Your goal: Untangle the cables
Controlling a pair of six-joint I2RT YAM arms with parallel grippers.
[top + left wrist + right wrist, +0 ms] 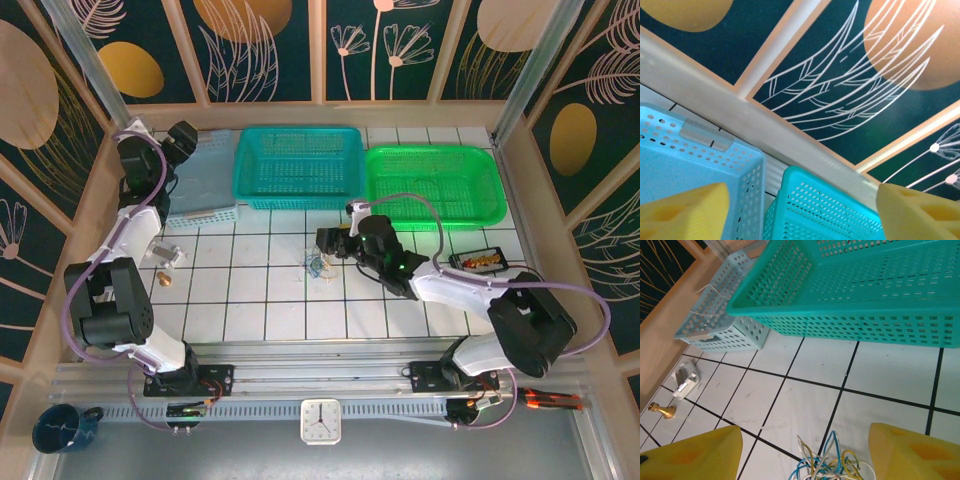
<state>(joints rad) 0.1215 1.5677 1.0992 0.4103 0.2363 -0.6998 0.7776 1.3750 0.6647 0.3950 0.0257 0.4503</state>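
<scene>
**Position.** The cables lie in one small knot of blue, whitish and yellowish strands on the white tiled table, near its middle and in front of the teal basket. The right gripper hovers just beside and above the knot. Its jaws stand apart and hold nothing, and the right wrist view shows the knot low between the two yellow fingers. The left gripper is raised at the far left over the pale blue basket, well apart from the knot. Its jaws are likewise apart and empty.

**Hazards.**
- Closing on the whole bundle probably tightens the knot. The strands are thin and overlap closely, so a single one is hard to isolate.
- With one arm at the knot and nothing anchoring it, a pull is likely to drag the light bundle across the smooth tiles instead of separating it.
- A thin strand may slip from between the pads if it is caught near their edge.

**Surroundings.**
- Nothing lies between the right jaws and the knot.
- A small white object and a brass-coloured piece sit at the left. They are near any path the left arm takes toward the knot.
- A green basket stands behind the right arm.
- A black tray lies just beside the right arm's forearm, so a wide swing could strike it.
</scene>
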